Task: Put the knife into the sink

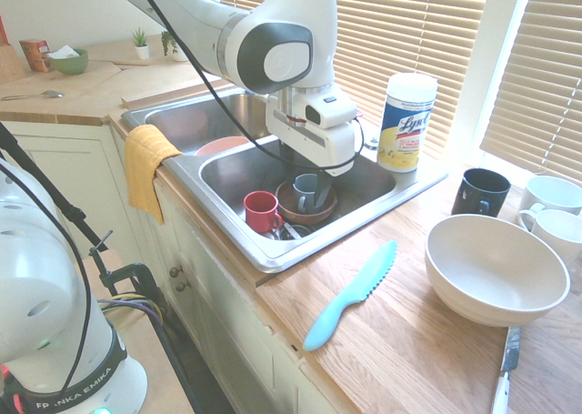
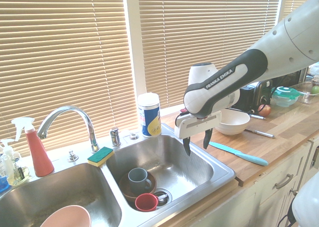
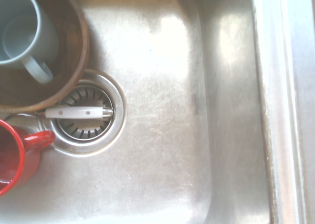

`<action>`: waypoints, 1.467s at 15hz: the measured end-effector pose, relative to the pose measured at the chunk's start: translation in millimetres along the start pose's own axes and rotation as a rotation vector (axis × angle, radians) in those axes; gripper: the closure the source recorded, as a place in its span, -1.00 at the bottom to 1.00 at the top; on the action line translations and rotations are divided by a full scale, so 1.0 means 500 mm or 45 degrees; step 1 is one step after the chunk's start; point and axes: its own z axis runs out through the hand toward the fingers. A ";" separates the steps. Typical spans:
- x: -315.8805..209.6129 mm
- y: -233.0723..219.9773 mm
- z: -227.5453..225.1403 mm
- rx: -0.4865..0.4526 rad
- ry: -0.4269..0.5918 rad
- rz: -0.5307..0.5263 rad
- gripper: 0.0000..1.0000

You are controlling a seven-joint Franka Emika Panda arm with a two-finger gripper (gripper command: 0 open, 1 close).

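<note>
The light turquoise knife [image 1: 350, 296] lies flat on the wooden counter, right of the sink [image 1: 273, 255], blade pointing away from the counter's front edge; it also shows as the knife [image 2: 238, 154] in the second exterior view. My gripper [image 2: 196, 142] hangs over the right basin of the sink [image 2: 219, 169], open and empty, fingers pointing down. It is well apart from the knife. The wrist view looks straight down at the basin floor [image 3: 162, 86] and its drain.
In the right basin are a red mug [image 1: 262, 212] and a brown bowl [image 1: 318, 216] holding a grey mug [image 2: 137, 179]; a white-handled utensil [image 3: 74, 112] lies across the drain. A wipes canister [image 1: 406, 123], black mug [image 1: 480, 192], large white bowl [image 1: 496, 268] and metal knife [image 1: 505, 368] stand nearby.
</note>
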 end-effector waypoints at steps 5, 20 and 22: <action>0.007 -0.002 -0.013 0.015 0.011 -0.067 -1.00; 0.143 0.347 -0.017 -0.029 0.008 -0.435 -1.00; 0.141 0.367 0.003 -0.022 0.007 -0.412 -1.00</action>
